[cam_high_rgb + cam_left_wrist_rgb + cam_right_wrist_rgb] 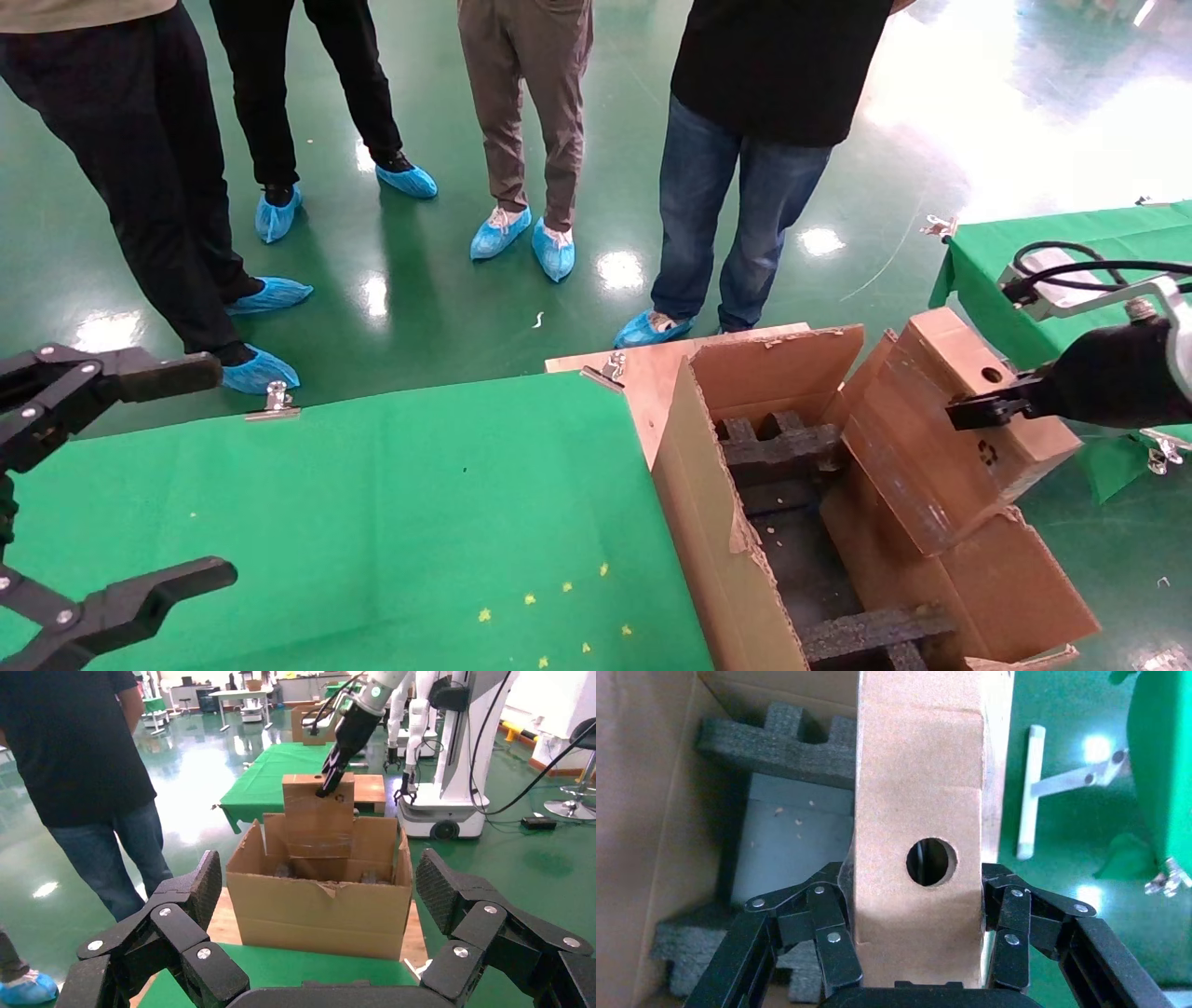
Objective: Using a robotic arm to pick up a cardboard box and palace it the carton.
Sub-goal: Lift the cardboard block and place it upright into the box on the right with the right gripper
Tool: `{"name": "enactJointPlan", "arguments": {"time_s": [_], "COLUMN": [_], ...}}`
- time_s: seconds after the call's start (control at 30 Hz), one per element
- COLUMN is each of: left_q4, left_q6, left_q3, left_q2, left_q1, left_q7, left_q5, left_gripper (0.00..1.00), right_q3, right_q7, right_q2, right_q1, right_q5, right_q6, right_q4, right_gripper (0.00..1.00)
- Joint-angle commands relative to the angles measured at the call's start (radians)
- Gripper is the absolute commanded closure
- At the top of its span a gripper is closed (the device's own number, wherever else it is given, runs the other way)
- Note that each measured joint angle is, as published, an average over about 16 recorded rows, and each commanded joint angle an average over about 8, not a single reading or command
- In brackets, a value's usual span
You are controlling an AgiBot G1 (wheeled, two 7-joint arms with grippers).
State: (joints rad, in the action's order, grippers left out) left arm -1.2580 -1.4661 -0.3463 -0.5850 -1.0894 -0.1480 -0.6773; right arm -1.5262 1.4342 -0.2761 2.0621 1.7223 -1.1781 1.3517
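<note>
The small brown cardboard box (917,447) hangs tilted over the right side of the carton (708,522), its lower end dipping inside. My right gripper (978,410) is shut on the box's upper end, near its round hole (931,861). In the right wrist view the fingers (831,938) press on both sides of the box (919,776). Black foam inserts (782,447) line the carton's floor. My left gripper (121,485) stands open and holds nothing, over the green table at the far left. The left wrist view shows the carton (320,913) and the held box (316,818) beyond it.
The green-covered table (372,503) lies left of the carton, which sits on a wooden board (643,368). Several people in blue shoe covers (554,247) stand just beyond. A second green table (1071,242) is at the right, behind my right arm.
</note>
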Motion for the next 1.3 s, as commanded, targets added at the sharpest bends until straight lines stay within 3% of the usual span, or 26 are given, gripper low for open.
{"name": "enactJointPlan", "arguments": {"time_s": [0.03, 0.77, 1.3], "left_q4": [0.0, 0.0, 0.0], "left_q6": [0.0, 0.0, 0.0], "left_q3": [0.0, 0.0, 0.0], "left_q2": [0.0, 0.0, 0.0], "left_q1": [0.0, 0.0, 0.0], "left_q7": [0.0, 0.0, 0.0], "left_q5": [0.0, 0.0, 0.0], "left_gripper": [0.0, 0.0, 0.0], "right_q3": [-0.006, -0.061, -0.099], "right_q7": [0.05, 0.263, 0.347], "right_q2": [-0.004, -0.052, -0.088], "right_q1": [-0.012, -0.093, -0.161], "right_q5": [0.007, 0.124, 0.201], "right_q6": [0.011, 0.05, 0.105], "right_q4": [0.001, 0.007, 0.007], "right_gripper": [1.0, 1.0, 1.0]}}
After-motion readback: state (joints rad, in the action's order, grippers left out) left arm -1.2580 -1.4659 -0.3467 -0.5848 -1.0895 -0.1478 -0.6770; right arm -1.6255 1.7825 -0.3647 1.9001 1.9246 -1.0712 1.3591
